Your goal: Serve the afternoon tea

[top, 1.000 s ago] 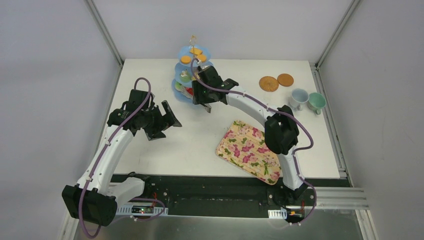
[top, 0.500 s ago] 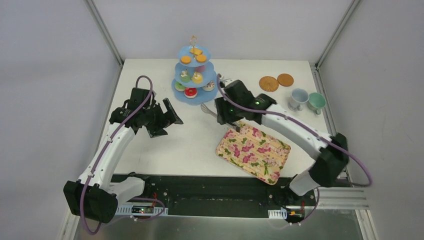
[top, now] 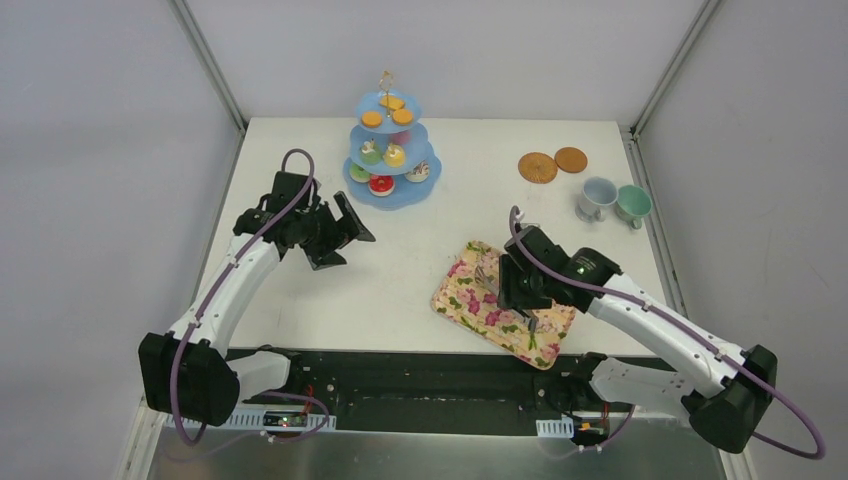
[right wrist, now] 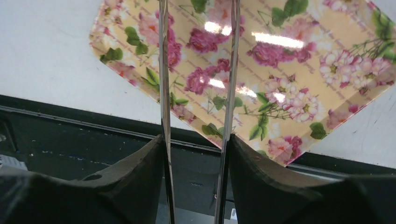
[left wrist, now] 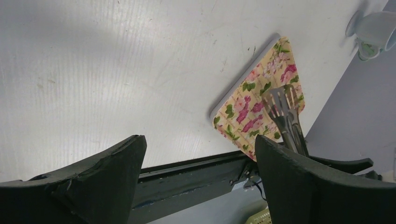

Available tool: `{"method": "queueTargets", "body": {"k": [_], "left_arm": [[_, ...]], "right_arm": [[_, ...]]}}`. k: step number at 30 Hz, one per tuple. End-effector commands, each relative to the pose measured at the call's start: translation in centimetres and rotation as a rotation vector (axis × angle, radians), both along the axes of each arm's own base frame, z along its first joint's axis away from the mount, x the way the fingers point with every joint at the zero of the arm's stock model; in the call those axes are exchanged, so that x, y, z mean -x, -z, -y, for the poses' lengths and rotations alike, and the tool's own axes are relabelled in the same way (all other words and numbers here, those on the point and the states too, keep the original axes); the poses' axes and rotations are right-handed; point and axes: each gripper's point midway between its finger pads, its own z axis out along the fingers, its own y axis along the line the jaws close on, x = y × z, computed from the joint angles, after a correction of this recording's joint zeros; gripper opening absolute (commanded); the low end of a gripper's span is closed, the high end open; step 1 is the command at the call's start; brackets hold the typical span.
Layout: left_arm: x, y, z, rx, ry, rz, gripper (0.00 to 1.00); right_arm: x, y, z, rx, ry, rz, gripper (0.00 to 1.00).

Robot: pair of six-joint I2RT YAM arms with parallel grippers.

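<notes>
Right end effector (right wrist: 196, 154) shifted from tiered stand (top: 410, 198) to above tray (top: 460, 295), clamping tongs (left wrist: 280, 107) for serving; left end effector (left wrist: 198, 144) agape, empty.

Glossy tray (right wrist: 299, 70), shiny metal tongs (right wrist: 232, 70)

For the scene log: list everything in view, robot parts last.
tiered stand: one, blue, table's far middle
biscuits: three, orange, top tier
small sweets: several, mixed colours, lower two tiers
coasters: two, brown, far right
cups: two, pale blue and green, beside the coasters
tray: one, yellow with pink flowers, near edge
tongs: one pair, metal, over the tray
table: one, white
left gripper: one, black, open, empty, over the table's left
right gripper: one, black, shut on the tongs
</notes>
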Motion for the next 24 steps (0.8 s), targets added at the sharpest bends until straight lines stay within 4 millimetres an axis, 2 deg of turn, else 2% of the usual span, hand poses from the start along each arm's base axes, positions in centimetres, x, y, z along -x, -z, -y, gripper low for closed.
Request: {"method": "queueTargets", "body": {"k": [1, 7, 13, 20, 24], "left_arm": [[-0.8, -0.8, 1.0, 0.055, 0.004, 0.019, 0.90], [-0.7, -1.2, 0.8, 0.043, 0.000, 0.020, 0.90], [0.2, -1.1, 0.5, 0.044, -0.017, 0.018, 0.90], [0.6, -1.0, 0.4, 0.044, -0.025, 0.006, 0.90], [0.5, -1.1, 0.3, 0.041, -0.026, 0.007, 0.90]], "right_arm": [[0.1, 1.3, 0.3, 0.028, 0.103, -0.024, 0.53], [1.6, 3.7, -0.9, 0.049, 0.085, -0.103, 0.54], [3.4, 7.2, -1.8, 0.077, 0.102, -0.247, 0.56], [2.6, 8.9, -2.9, 0.090, 0.093, -0.250, 0.59], [2.1, 9.5, -2.9, 0.115, 0.093, -0.239, 0.64]]}}
